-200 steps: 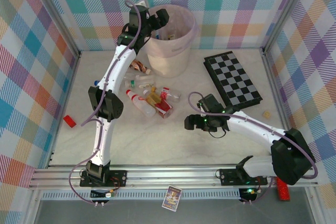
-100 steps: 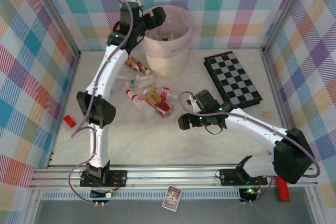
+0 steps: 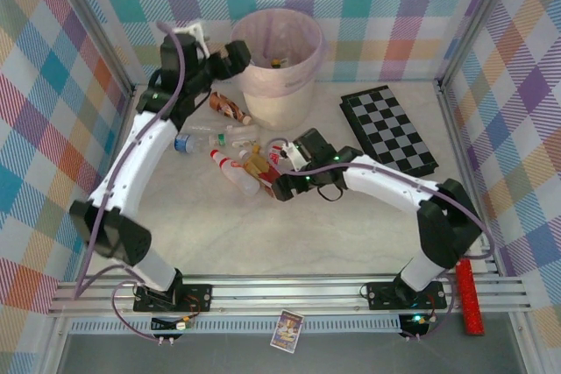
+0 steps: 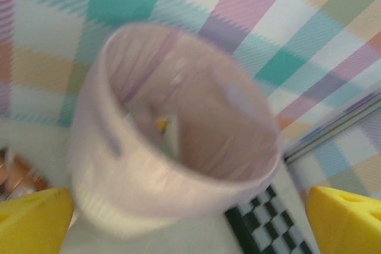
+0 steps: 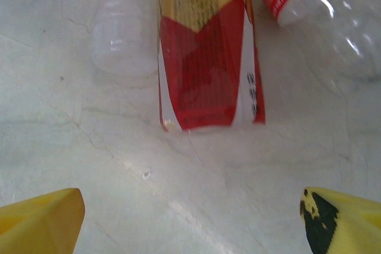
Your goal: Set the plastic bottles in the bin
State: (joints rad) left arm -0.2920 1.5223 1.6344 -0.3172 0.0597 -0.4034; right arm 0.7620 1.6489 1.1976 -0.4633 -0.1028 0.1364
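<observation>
Nearest the arm bases, the right jaws stand spread wide and empty, low over the surface (image 5: 196, 194). A red and yellow carton (image 5: 205, 81) lies dead ahead at their 12 o'clock. A clear bottle with a red label (image 5: 321, 4) is at 1 o'clock and a bare clear bottle (image 5: 122, 34) at 11 o'clock, both close against the carton.

The likeliest slip is that the jaws go straight in and close on the carton, which is no bottle. If they swing to either bottle, a fingertip could push the carton along or set the round, slick plastic rolling out of the grip.

Further out, the other bottles (image 3: 235, 164) lie loose in a heap on the surface, with a brown one (image 3: 230, 108) and a blue-capped one (image 3: 184, 143) at the heap's 11 and 9 o'clock. Both arms work over this patch, so they could knock into each other.

Farthest, the bin (image 3: 280, 98) stands at the surface's 12 o'clock with at least one small item, too small to identify, already inside. The left jaws hang at its 9 o'clock, just beside the rim, wide apart and holding nothing. They could snag the pink liner or nudge the bin.
</observation>
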